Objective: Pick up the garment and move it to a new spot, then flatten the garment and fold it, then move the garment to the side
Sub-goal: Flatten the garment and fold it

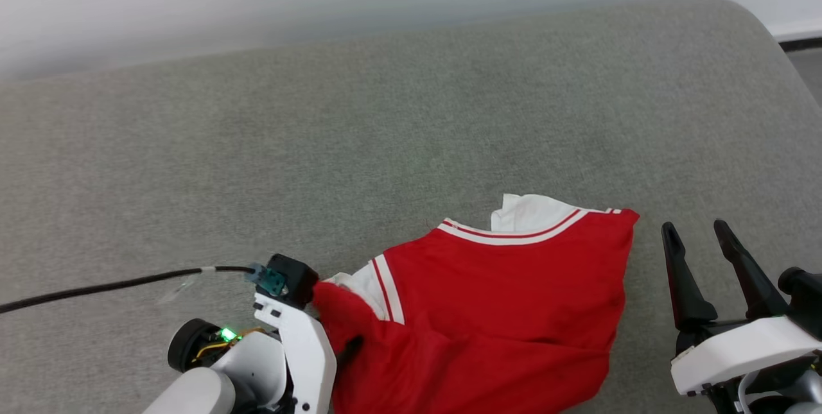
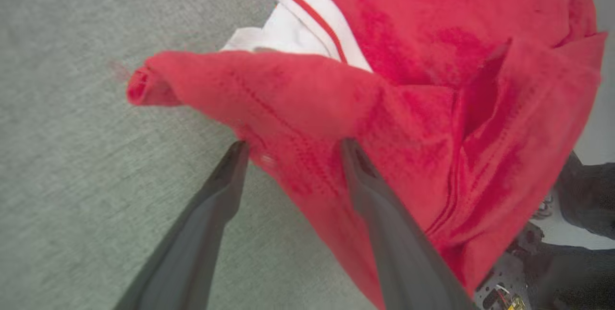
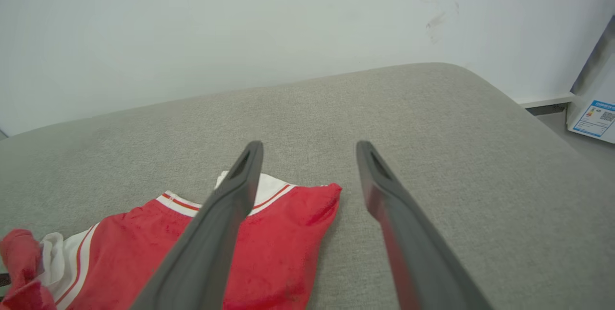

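**Left fingers at the jersey's bunched edge, nothing gripped**

On the far left, a black cable [image 1: 115, 284] trailed across the grey cushion [image 1: 411, 119] to my left arm. The left gripper [image 2: 294, 145] had its fingers spread wide. In the left wrist view a rumpled red fold of the garment [image 1: 501, 298] lay beneath and between the open tips, not pinched.

The garment sat crumpled at the near edge of the cushion, between the two arms. White sleeve cloth poked out at its left and far sides, with striped trim showing. I saw no lettering.

To the right, the right gripper [image 1: 695, 226] hung just beside the garment's right edge, apart from the cloth, its fingers parted and holding nothing.

I judged this as the start of a grasp, either for the pick-up or for spreading the cloth flat; I couldn't say which. The next move called for clamping the left fingers on that fold, then bringing the right fingers onto the right-hand corner, so both could lift or pull the cloth taut.
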